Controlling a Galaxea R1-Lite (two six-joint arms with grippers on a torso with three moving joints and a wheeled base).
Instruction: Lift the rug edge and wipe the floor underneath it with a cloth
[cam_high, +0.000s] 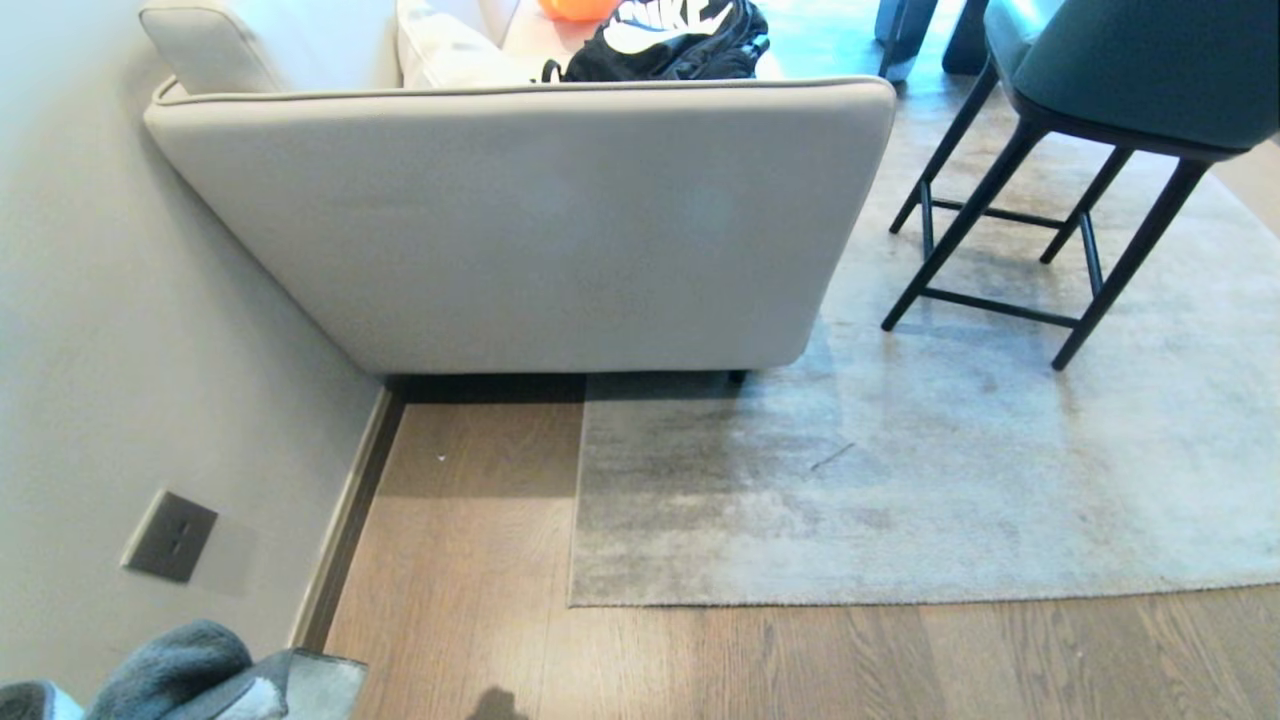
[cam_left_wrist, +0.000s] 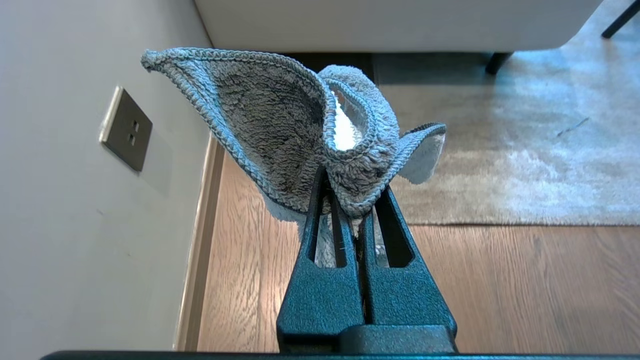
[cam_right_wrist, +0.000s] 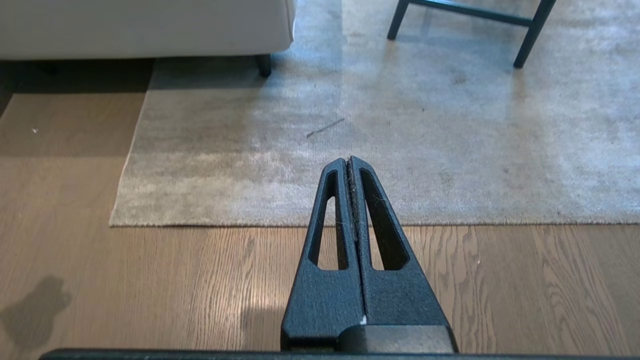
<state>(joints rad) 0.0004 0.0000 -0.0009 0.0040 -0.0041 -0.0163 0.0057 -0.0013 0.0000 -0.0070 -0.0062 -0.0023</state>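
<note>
The mottled grey-beige rug (cam_high: 900, 480) lies flat on the wood-grain floor (cam_high: 700, 660). Its straight near rug edge (cam_high: 900, 602) ends in a corner (cam_high: 572, 603) in front of the sofa. My left gripper (cam_left_wrist: 350, 175) is shut on the fluffy blue-grey cloth (cam_left_wrist: 280, 115), which flares out above its fingers; a bit of the cloth (cam_high: 190, 675) shows at the head view's lower left corner. My right gripper (cam_right_wrist: 349, 161) is shut with nothing in it, held above the floor and pointing at the rug edge (cam_right_wrist: 350, 224).
A light grey sofa (cam_high: 540, 220) stands over the rug's far left part, with a black bag (cam_high: 670, 45) on it. A teal chair with black legs (cam_high: 1010, 230) stands on the rug at the right. The wall (cam_high: 120, 350) with a socket plate (cam_high: 170, 535) closes the left side.
</note>
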